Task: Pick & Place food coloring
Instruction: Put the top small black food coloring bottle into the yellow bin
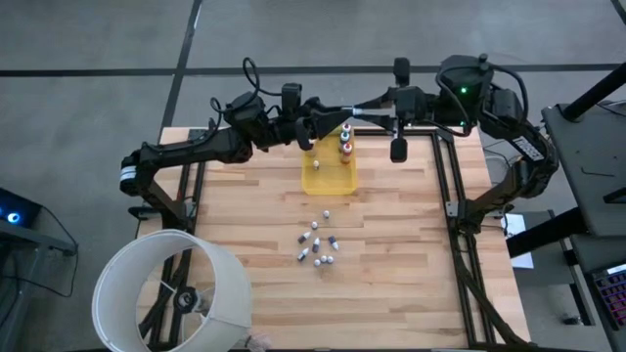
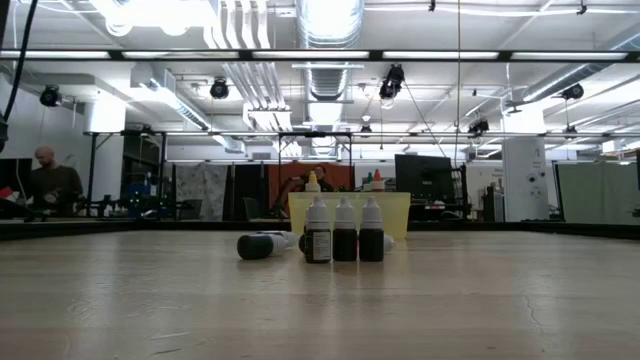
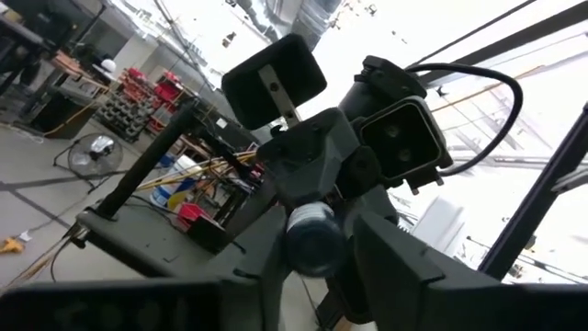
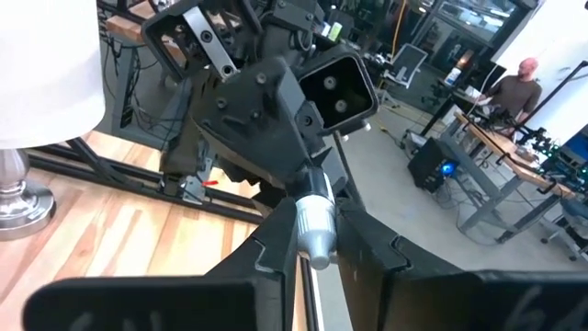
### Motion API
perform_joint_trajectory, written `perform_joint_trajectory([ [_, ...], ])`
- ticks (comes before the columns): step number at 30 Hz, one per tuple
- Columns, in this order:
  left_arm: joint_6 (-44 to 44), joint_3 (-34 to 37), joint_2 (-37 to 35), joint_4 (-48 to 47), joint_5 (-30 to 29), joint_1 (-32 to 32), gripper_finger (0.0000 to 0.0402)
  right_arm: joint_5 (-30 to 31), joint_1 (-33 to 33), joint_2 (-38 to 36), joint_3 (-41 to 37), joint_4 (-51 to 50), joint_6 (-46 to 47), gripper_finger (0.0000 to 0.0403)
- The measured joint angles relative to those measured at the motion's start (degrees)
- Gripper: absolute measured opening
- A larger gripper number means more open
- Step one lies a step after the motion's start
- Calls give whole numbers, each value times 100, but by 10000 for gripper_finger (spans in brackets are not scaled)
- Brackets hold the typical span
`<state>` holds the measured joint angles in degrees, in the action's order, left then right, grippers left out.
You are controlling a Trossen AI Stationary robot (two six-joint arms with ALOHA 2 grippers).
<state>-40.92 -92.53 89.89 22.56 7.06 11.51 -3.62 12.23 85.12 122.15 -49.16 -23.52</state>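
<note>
High over the far middle of the table my two grippers meet tip to tip, above the yellow tray (image 1: 328, 178). A small whitish food coloring bottle (image 4: 314, 225) lies between them. My right gripper (image 4: 317, 267) is shut on it. My left gripper (image 3: 317, 276) is open, and its fingers stand on either side of the bottle's other end (image 3: 312, 241) with a narrow gap. Several more bottles stand or lie on the table's middle (image 1: 318, 244), and at least four stand in the tray (image 1: 345, 145). Neither gripper shows in the low view. My right gripper pinches the bottle's white cap between its two fingers. The fingers come about level from the table's right and lie along the bottle. Its far end (image 4: 312, 184) sticks out past the fingertips toward my left gripper. The bottle is lifted clear, high above the tray.
A white lamp shade (image 1: 171, 293) on a metal base fills the near left corner. In the low view three bottles (image 2: 345, 240) stand upright in front of the tray (image 2: 395, 205), and one (image 2: 258, 245) lies beside them. Black frame rails run along both table sides.
</note>
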Motion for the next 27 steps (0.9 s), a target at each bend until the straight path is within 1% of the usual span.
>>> perform_joint_trajectory([
  [5, 58, -5, -7, -41, 92, 46, 165, 4, 0, 2, 0, -162, 169, 50],
  [8, 89, -8, -80, -393, 175, 96, 195, 17, 0, 2, 0, -450, 342, 50],
  [11, 237, -8, -249, -956, 323, 159, 214, 25, 0, 7, -2, -895, 553, 50],
  [15, 694, -8, -596, -1839, 313, 211, 219, 62, 13, 97, -7, -1527, 1071, 50],
  [19, 1308, -6, -955, -2716, -91, 205, 220, 81, 53, 368, -15, -2164, 1459, 50],
  [21, 1526, -6, -1091, -3009, -277, 188, 220, 86, 61, 555, -17, -2362, 1591, 50],
  [24, 1627, -7, -1212, -3379, -442, 188, 220, 85, 80, 844, -20, -2467, 1643, 50],
  [27, 1630, -7, -1224, -3693, -445, 188, 220, 83, 167, 1125, -21, -2562, 1622, 50],
])
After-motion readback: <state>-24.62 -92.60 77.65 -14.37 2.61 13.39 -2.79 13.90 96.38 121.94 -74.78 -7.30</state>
